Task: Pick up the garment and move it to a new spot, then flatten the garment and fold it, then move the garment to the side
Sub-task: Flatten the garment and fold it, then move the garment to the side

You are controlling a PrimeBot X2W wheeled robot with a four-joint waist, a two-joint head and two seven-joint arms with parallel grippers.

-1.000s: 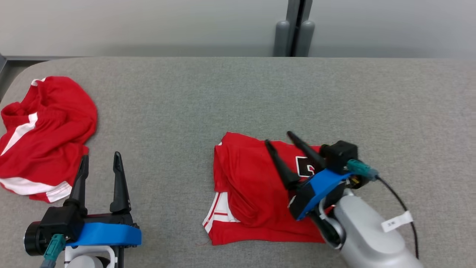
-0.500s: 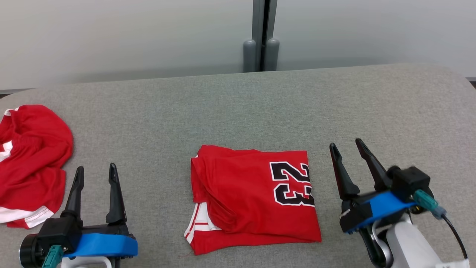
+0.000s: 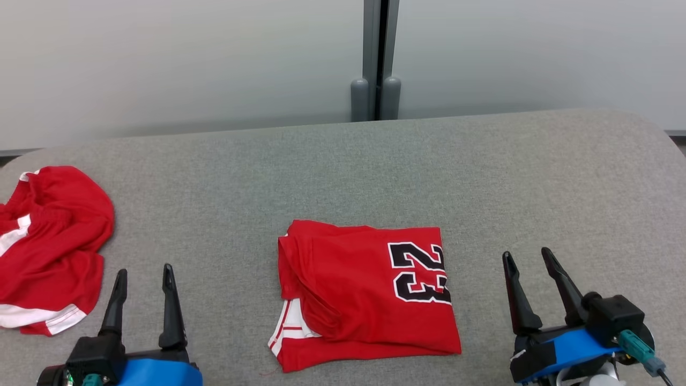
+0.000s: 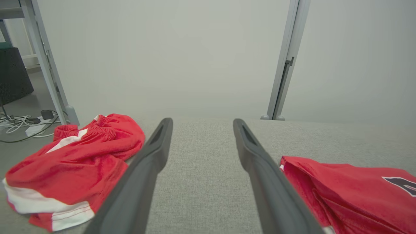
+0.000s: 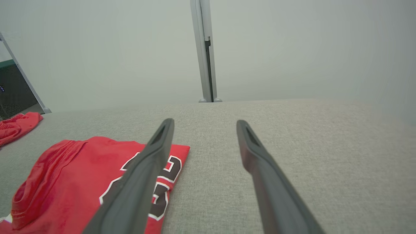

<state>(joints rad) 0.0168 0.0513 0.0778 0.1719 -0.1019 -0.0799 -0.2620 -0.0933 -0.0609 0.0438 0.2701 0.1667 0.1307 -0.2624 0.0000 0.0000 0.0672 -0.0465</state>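
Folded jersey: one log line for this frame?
garment: folded jersey, flat, table centre | left gripper: open, empty | right gripper: open, empty, right of jersey | other red garment: crumpled, far left

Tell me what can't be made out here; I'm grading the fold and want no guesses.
- Folded jersey: its underlayers, hidden by the top layer in the head view; its near edge is cut off at the bottom of both wrist views.
- Number 23: partly covered by the right gripper's finger in the right wrist view.
- Crumpled red garment: cut off by the head view's left edge; it is a pair of shorts.
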